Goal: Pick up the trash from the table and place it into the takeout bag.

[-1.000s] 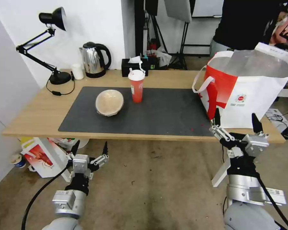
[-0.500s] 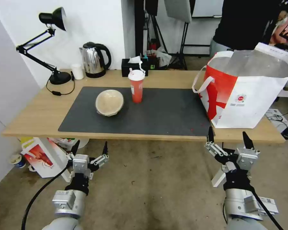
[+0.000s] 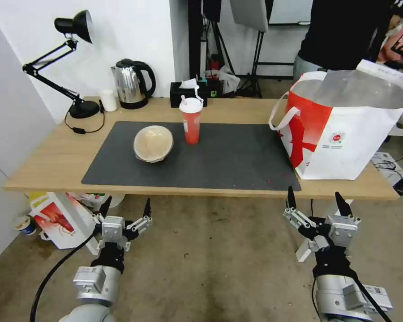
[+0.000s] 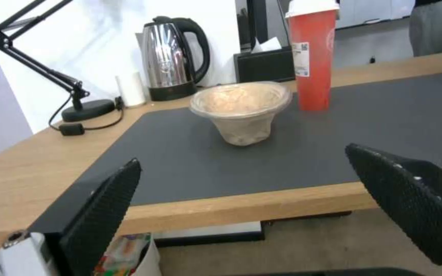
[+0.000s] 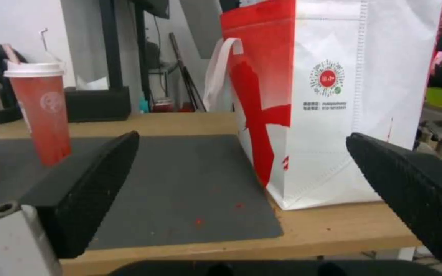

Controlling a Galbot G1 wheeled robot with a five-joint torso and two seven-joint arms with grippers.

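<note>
Between picks: our right gripper [image 3: 314, 200] and left gripper [image 3: 126, 206] hang spread, empty, in front of the table [image 3: 45, 161]. Next likely calls for reaching the tan bowl [image 3: 153, 143] or red cup [image 3: 191, 120].

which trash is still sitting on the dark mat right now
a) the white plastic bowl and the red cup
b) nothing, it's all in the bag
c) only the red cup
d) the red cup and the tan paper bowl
d: the red cup with its white lid and the tan paper bowl stand side by side on the dark mat, apart from the takeout bag.
</note>
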